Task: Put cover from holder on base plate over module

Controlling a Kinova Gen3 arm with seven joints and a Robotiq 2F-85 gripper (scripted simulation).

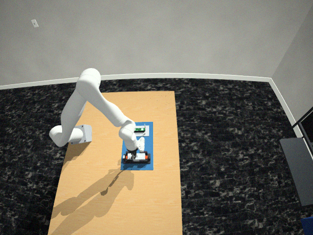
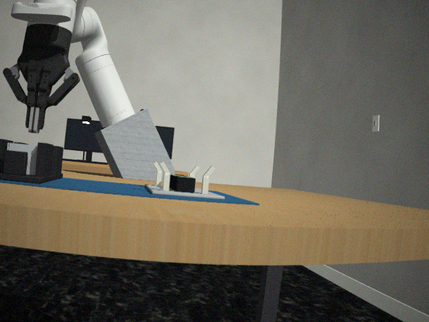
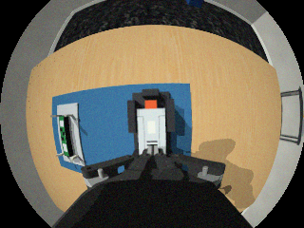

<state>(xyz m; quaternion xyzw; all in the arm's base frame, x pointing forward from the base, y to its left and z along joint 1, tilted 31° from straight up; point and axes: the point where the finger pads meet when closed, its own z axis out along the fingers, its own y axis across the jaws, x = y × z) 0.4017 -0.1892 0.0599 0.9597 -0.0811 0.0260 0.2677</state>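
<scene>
The light grey cover (image 1: 141,156) (image 2: 31,162) (image 3: 151,119) sits in its black holder (image 1: 148,160) (image 2: 49,161) (image 3: 131,116), between the holder's walls. My gripper (image 2: 33,131) (image 3: 153,151) is shut with its fingertips together and nothing between them. It hangs a little above the cover, clear of it. The module (image 1: 139,129) (image 2: 183,182) (image 3: 66,138), a green board on a black block, is uncovered on the pale base plate (image 1: 147,134) (image 2: 212,196) (image 3: 74,108). Four cream posts with outward-bent tops stand around the module. In the top view the arm hides the plate's left end.
Holder and base plate both lie on a blue mat (image 1: 149,144) (image 2: 104,188) (image 3: 104,119) on the wooden table (image 1: 164,152) (image 2: 294,215) (image 3: 228,95). The posts (image 2: 206,182) rise above the module. Orange patches show in the holder beside the cover's ends.
</scene>
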